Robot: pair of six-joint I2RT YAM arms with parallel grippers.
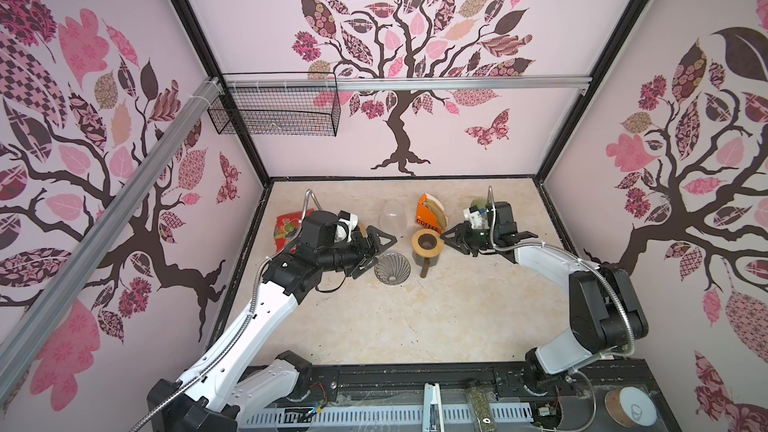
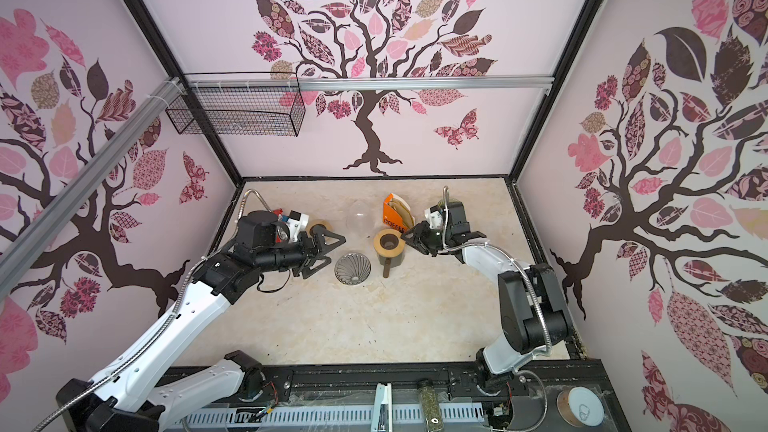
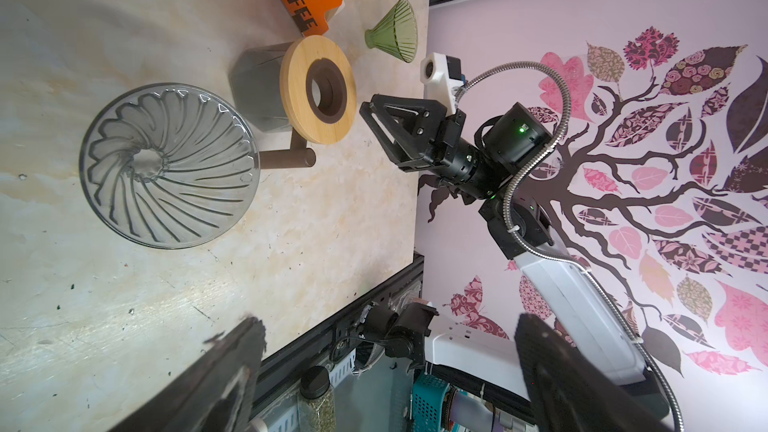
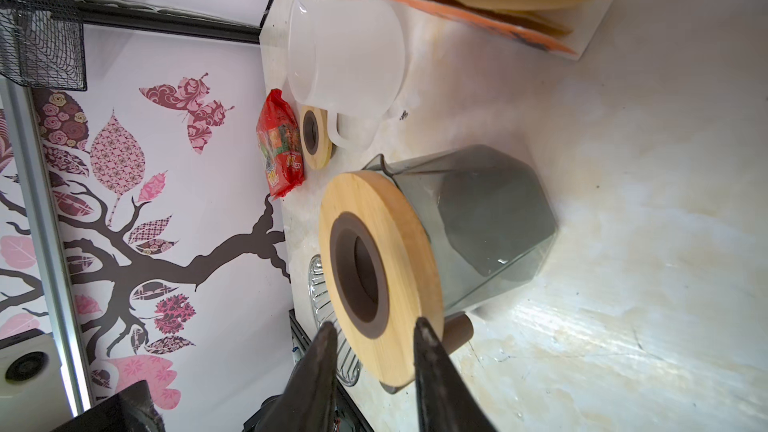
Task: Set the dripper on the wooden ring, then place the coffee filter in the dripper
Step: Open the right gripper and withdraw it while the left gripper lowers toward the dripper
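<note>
1. Nearest the lens in the right wrist view, the right claw [image 4: 374, 326] has its jaws a little apart and holds nothing. Its tips sit at the rim of the wooden collar [image 4: 411, 243] on a grey glass carafe [image 4: 490, 222]; whether they touch it cannot be told.
2. Coffee filters [image 1: 437, 206], a tan stack, stand in the orange box [image 1: 424, 220] on the table [image 1: 415, 326], just behind the carafe.
3. Just left of the carafe in both top views, the glass dripper [image 1: 392, 268] sits mouth up on the table.
4. Beside the dripper, the left claw [image 1: 376, 257] hovers with jaws spread wide, gripping nothing.
</note>
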